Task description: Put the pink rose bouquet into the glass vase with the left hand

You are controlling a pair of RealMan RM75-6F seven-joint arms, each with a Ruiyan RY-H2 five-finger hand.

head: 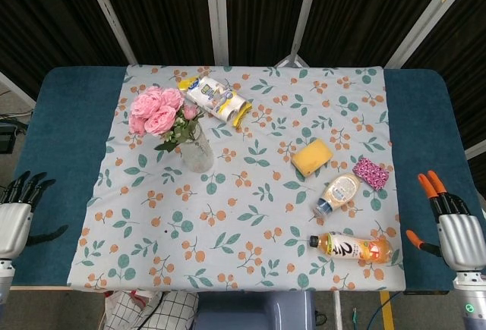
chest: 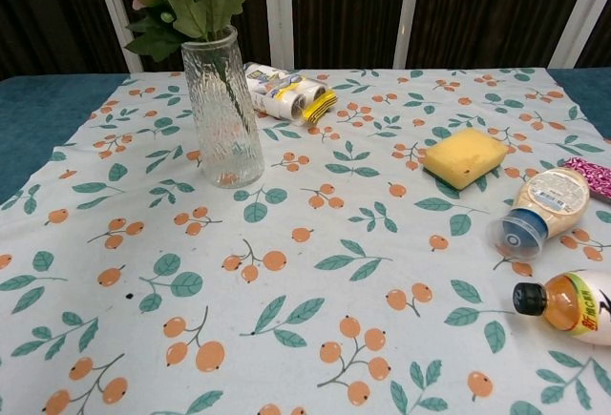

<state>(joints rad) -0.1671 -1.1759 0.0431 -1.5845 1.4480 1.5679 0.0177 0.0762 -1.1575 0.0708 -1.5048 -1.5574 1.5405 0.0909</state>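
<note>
**At ten o'clock on the worktop: roses in the vase, hands empty**

At about ten o'clock on the worktop, the pink rose bouquet stands with its stems down inside the glass vase. The blooms and leaves lean out over the rim toward ten o'clock, and the vase stands upright on the leaf-print cloth. Judged from this, the placing itself looks done: the flowers are in the vase and nothing is touching them.

The left hand sits well apart from the vase, off the cloth at about eight o'clock near the worktop's edge. Its fingers are spread and hold nothing. The right hand is at about four o'clock by the right edge, its orange-tipped fingers also apart and empty. Neither hand shows in the chest view.

What seems left is only for the arms to settle; no further step with the bouquet appears needed.

Around the vase: a wrapped snack pack lies just beyond it toward twelve o'clock. A yellow sponge sits near the middle-right, with a pink patterned pad farther toward three o'clock. A white squeeze bottle lies on its side below them, and a capped drink bottle lies at about five o'clock.
</note>
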